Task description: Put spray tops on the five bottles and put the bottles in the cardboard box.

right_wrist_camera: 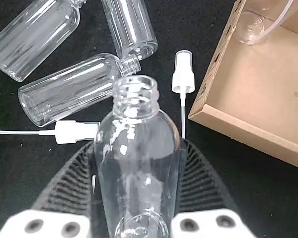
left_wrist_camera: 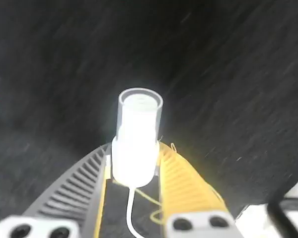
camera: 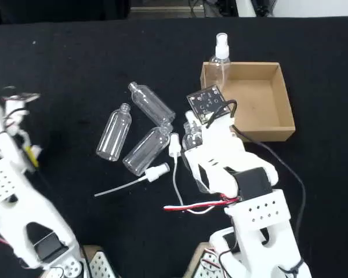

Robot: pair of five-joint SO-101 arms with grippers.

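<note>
- Left gripper [left_wrist_camera: 134,151]: clamped on a white spray top [left_wrist_camera: 138,131], fingers snug on both sides of it, capped end poking out past the tips and the thin dip tube trailing back between the jaws. Down on bare black table [left_wrist_camera: 228,74], way off on the left side and well apart from everything else.
- Right gripper [right_wrist_camera: 139,146]: closed around a clear bottle [right_wrist_camera: 136,168], no top on it, open neck pointing out past the fingertips. In the high view, parked just beside the cardboard box [camera: 287,104], on the side facing the pile of loose stuff.
- Inside the box, tucked into the far left corner: one finished bottle [camera: 219,66], standing upright with its spray top already on.
- Out on the table left of the box, three more bottles lying flat with no tops: a far bottle [camera: 152,104], a left bottle [camera: 114,132] and a near bottle [camera: 146,150]. Bunched close, with the near bottle's neck right up by the far bottle's base; can't tell if actually touching.
- Also lying loose: one spare top [camera: 156,172] just beside the near bottle, dip tube stretched out to the left, and a second spare top [camera: 174,145] between the near bottle and the right gripper, tube running back toward the arm.
</note>
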